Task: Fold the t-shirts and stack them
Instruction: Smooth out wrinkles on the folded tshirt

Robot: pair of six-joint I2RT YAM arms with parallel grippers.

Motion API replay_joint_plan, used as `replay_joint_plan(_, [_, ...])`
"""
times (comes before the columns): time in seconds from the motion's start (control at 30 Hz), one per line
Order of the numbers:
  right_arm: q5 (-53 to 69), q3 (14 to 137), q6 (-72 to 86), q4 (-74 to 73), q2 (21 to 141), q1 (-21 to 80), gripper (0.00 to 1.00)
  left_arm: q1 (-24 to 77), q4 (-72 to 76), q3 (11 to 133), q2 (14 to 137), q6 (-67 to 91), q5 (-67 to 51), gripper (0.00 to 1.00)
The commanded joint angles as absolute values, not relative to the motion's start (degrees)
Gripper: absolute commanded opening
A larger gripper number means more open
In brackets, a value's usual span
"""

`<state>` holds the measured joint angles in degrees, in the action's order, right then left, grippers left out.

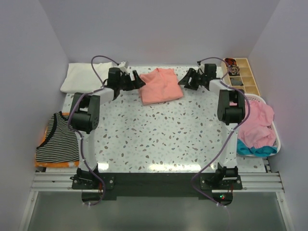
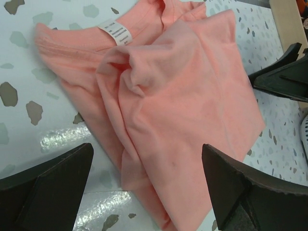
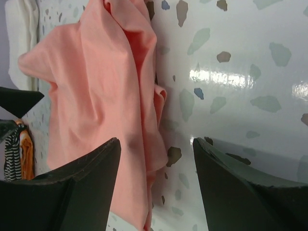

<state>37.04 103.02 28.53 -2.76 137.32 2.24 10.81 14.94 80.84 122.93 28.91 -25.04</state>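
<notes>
Near edge of the table [image 1: 159,139]: two black arm bases, side by side.

A bit further in, on the left side of the table: a striped shirt [image 1: 57,142], black and white, lying flat on top of something orange [image 1: 57,164].

On the right side of the table: a white basket [image 1: 275,139], full of pink clothes [image 1: 257,122], with a bit of teal cloth [image 1: 255,151] at its near end.

Far part of the table, in the middle: the salmon-pink t-shirt [image 1: 161,85] [image 2: 183,96] [image 3: 96,86]. Folded over into a rough, lumpy square. Soft wrinkles on top. A small white label [image 2: 115,32] at the neck, facing up.

Left gripper [image 1: 138,79] [image 2: 147,154]: low over the far part of the table, just beside the left edge of the salmon-pink t-shirt. Fingers spread very wide. Holding nothing. In the left wrist view, shirt flat on the table under the gap, not pinched.

Right gripper [image 1: 184,78] [image 3: 156,144]: just beside the other edge of the same shirt, facing the left gripper. Fingers apart too, not as wide. Holding nothing. In the right wrist view, one finger over the shirt's edge, the other over the bare speckled table.

Far left corner of the table: a white cloth [image 1: 82,77], folded flat.

Far right corner of the table: a wooden tray [image 1: 243,74] with little boxes, small dark things in some. Too small to tell what.
</notes>
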Motion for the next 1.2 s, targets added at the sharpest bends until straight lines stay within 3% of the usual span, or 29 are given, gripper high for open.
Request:
replay_joint_plan(0.0, [38.05, 103.1, 23.21, -8.52, 137.72, 3.51, 0.66, 10.72, 19.6, 80.68, 123.92, 26.46, -21.45, 1.0])
replay_joint_plan(0.47, [40.96, 98.0, 24.08, -8.18, 137.73, 9.84, 0.65, 14.24, 22.67, 78.93, 128.75, 27.95, -24.34, 1.0])
replay_joint_plan(0.5, [40.96, 97.13, 24.43, -7.91, 137.64, 10.02, 0.63, 14.41, 23.02, 78.75, 129.02, 28.12, -25.39, 1.0])
replay_joint_plan(0.6, [40.87, 94.41, 26.01, -6.68, 136.94, 10.37, 0.42, 14.85, 24.08, 77.35, 129.46, 28.48, -25.84, 1.0])
replay_joint_plan(0.63, [40.96, 93.35, 26.89, -5.55, 136.5, 10.37, 0.28, 14.94, 24.08, 76.21, 128.94, 28.39, -25.84, 0.97])
replay_joint_plan(0.67, [40.96, 92.21, 27.16, -5.02, 135.28, 10.46, 0.22, 15.03, 24.34, 75.16, 128.33, 28.21, -25.84, 0.92])
replay_joint_plan(0.7, [40.7, 89.67, 27.33, -4.75, 134.48, 10.63, 0.19, 15.29, 24.43, 74.19, 127.62, 28.21, -25.84, 0.87])
replay_joint_plan(0.73, [40.61, 88.17, 27.77, -3.96, 133.43, 10.9, 0.15, 15.47, 24.35, 71.83, 125.88, 28.21, -25.67, 0.76])
replay_joint_plan(0.83, [39.64, 80.71, 29.43, -1.5, 128.34, 11.86, 0.13, 16.34, 23.99, 64.8, 120.78, 28.74, -24.88, 0.59])
replay_joint_plan(1.17, [32.71, 47.94, 32.78, 4.22, 103.29, 18.89, 0.17, 24.07, 21.28, 41.32, 101.18, 31.29, -21.98, 0.54])
